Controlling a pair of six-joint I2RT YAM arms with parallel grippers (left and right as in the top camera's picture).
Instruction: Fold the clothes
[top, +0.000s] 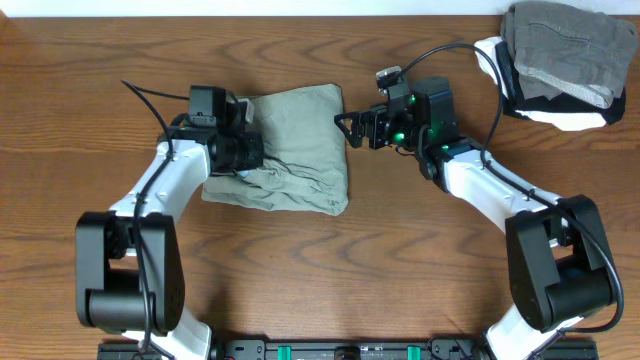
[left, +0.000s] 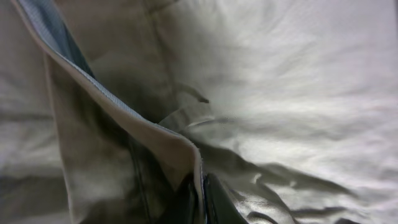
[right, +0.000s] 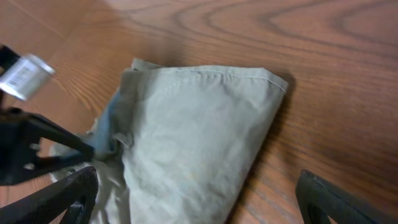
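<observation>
We see a brown wooden table (top: 300, 290) filling the overhead view. On it, left of centre, the shorts (top: 300, 140) lie folded into a rumpled, roughly square bundle. They are pale khaki-green, with a smoother upper layer and creased cloth along the near edge. In the far right corner sits a stack (top: 560, 45) of folded garments, grey on top, white and black beneath, well apart from the shorts. The left gripper (top: 243, 152) rests on the shorts' left side. Its wrist camera shows a ridge of cloth with a pale lining running down between the dark fingers (left: 217, 208), so we read it as clenched on the shorts. The right gripper (top: 345, 130) sits just beside the shorts' right edge, apart from the cloth, its fingers (right: 59, 196) spread wide, released
</observation>
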